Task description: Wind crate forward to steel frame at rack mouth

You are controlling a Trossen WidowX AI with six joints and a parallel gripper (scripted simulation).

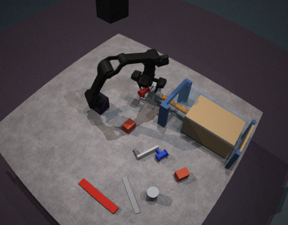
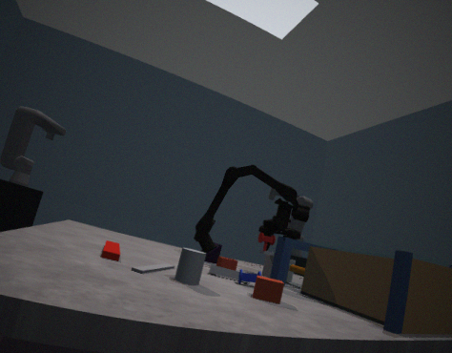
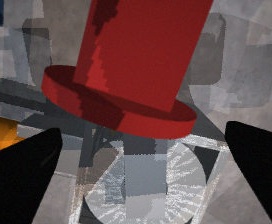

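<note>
The winch handle's red grip (image 1: 142,92) (image 2: 266,238) (image 3: 143,50) stands out above the grey winch, its pale arm (image 3: 145,175) crossing over the round winch part (image 3: 189,175). Whether its key is down the hole is hidden. My gripper (image 1: 149,89) (image 2: 278,235) is open over the winch; in the wrist view its fingers stand wide apart, either side of the grip's flange and clear of it. The tan crate (image 1: 217,120) (image 2: 349,272) sits flat in the cubby, with a gap between its front and the blue steel frame (image 1: 163,115) (image 2: 280,259). An orange strap (image 1: 178,106) (image 3: 2,134) runs from crate to winch.
A blue grip (image 1: 161,154) (image 2: 249,277) on a grey crank bar (image 1: 147,152), two orange-red blocks (image 1: 129,125) (image 1: 181,174), a grey cylinder (image 1: 152,193) (image 2: 190,267), a grey strip (image 1: 131,194) and a red bar (image 1: 98,196) (image 2: 112,251) lie on the bench.
</note>
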